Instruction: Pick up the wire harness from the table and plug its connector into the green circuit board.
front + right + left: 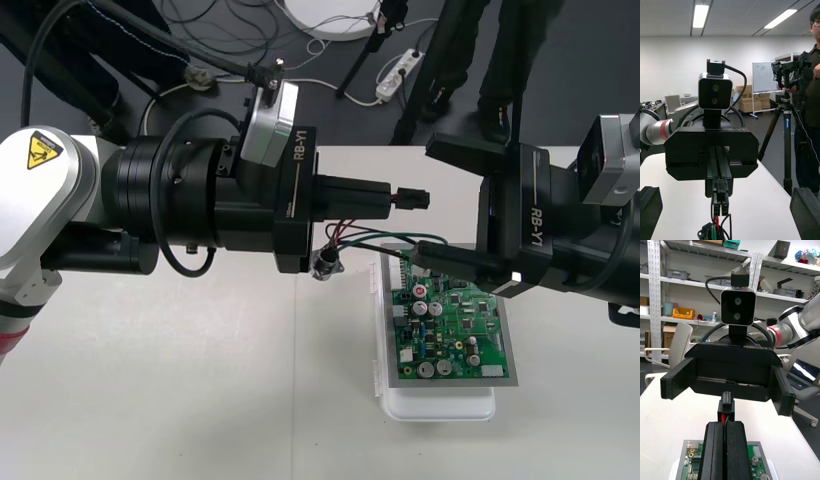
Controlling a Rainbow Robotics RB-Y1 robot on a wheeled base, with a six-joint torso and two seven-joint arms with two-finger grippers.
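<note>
Setting: robotics lab. Evidence: plain light table [150,420]; cables [215,18] and power strip [398,71] on dark floor [330,120]; metal shelving [653,296] holding parts bins [683,312]; whiteboard [763,77]; cardboard boxes [747,100]; camera tripod [787,131]; ceiling strip lights [700,15].

I can read the white letters RB-Y1 on the black side of my left gripper [392,200], right next to its camera [268,122]. The same white letters, RB-Y1, run down the black body of my right gripper [428,203]. In the right wrist view, RB-Y1 shows once more, small and faint, on the front of my left gripper. On the white part of my left arm [40,200] is a yellow warning sign [38,150], a triangle with a black picture inside. The print on the green board [455,325] is too small to read.
</note>
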